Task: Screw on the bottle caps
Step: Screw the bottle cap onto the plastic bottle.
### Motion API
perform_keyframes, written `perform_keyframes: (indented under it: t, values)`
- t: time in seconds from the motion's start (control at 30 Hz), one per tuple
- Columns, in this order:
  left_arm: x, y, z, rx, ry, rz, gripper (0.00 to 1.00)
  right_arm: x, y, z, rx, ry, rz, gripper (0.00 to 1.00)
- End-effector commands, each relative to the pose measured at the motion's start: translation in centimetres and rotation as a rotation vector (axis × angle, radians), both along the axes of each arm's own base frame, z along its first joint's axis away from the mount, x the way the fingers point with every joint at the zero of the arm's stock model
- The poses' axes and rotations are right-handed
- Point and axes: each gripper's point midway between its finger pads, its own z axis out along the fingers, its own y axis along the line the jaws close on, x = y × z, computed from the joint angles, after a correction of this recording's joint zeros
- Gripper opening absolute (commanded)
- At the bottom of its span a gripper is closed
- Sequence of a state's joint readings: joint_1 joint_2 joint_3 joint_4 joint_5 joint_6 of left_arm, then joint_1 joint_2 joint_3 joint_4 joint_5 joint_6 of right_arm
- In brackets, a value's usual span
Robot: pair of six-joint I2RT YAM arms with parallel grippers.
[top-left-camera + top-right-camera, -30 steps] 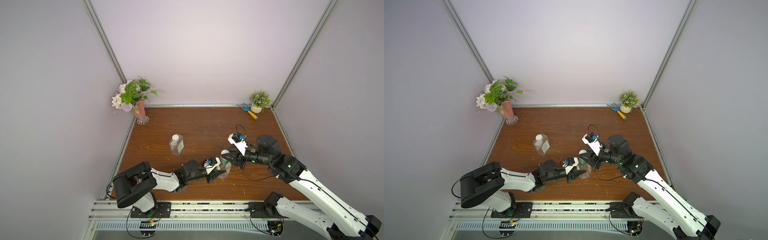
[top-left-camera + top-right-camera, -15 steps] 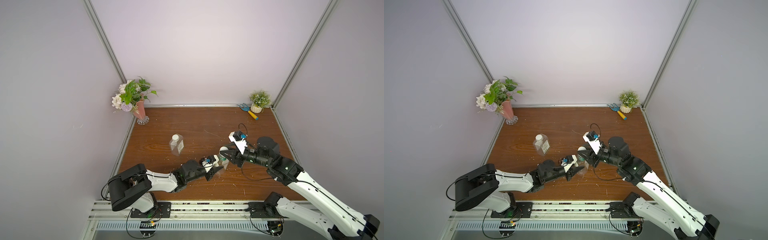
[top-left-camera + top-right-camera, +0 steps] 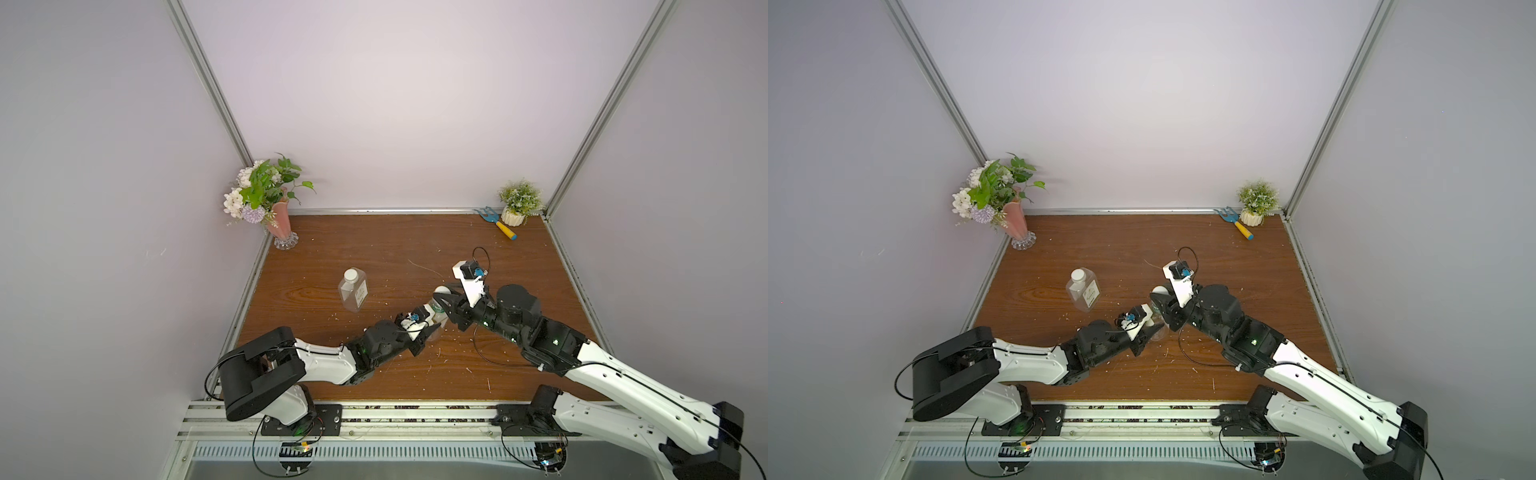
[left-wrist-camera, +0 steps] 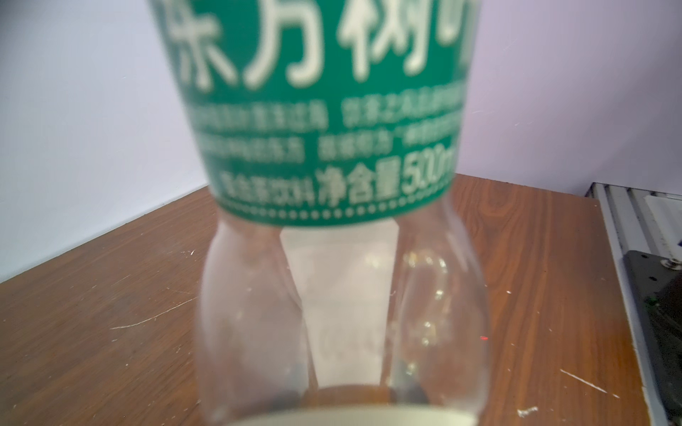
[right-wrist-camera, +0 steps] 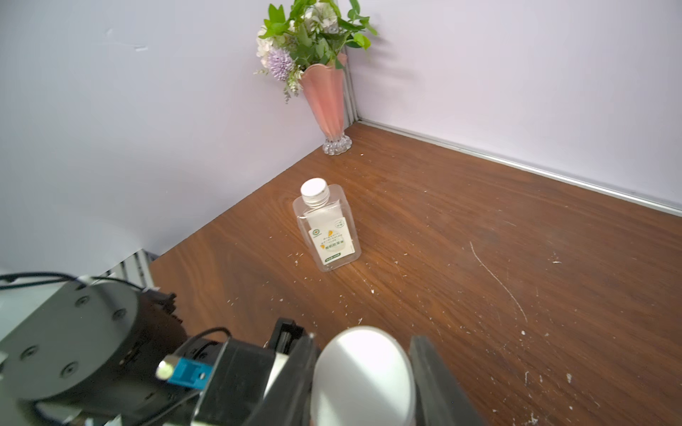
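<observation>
Soft even light; round bottle (image 4: pixel 321 147) blurred

We are gripping the round bottle (image 3: pixel 437 318) low on its body with our left gripper (image 3: pixel 430 328), near the middle of the wooden table (image 3: pixel 519 270). Our right gripper (image 3: pixel 442 297) is pinching the white cap (image 3: pixel 440 288) at that bottle's top, jaws tight against its sides. Well apart to the left, the square bottle (image 3: pixel 354 293) is standing upright, wearing its own cap (image 3: pixel 351 274). A pink flower vase (image 3: pixel 279 224) is sitting in the far left corner. In the far right corner a small potted plant (image 3: pixel 517 203) is standing, with a toy garden fork (image 3: pixel 497 223) lying just beside it.
</observation>
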State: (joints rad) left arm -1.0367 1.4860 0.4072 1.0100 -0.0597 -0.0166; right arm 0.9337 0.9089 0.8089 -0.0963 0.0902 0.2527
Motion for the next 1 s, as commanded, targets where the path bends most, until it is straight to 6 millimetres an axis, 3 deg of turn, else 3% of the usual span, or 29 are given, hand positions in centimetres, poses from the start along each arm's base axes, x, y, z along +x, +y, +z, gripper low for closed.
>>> perform_keyframes:
  t: [0.0,0.37,0.77,0.9,0.97]
  values:
    - [2.3,-0.2,6.6,-0.192,-0.102,0.107,0.05,-0.5,0.2,-3.9,-0.082,0.105,-0.06,0.3]
    - [3.6,0.7,6.1,-0.199,-0.112,0.207,0.04,0.5,-0.2,-4.5,-0.03,0.155,-0.241,0.27]
    - [4.7,1.0,6.2,-0.224,-0.111,0.276,0.04,0.4,1.7,-5.7,-0.07,0.173,-0.468,0.28]
    - [4.7,1.1,6.2,-0.226,-0.11,0.275,0.04,0.6,2.5,-5.0,-0.045,0.175,-0.466,0.32]
    - [4.5,1.0,5.9,-0.218,-0.108,0.266,0.04,0.6,2.9,-4.1,-0.025,0.171,-0.44,0.41]
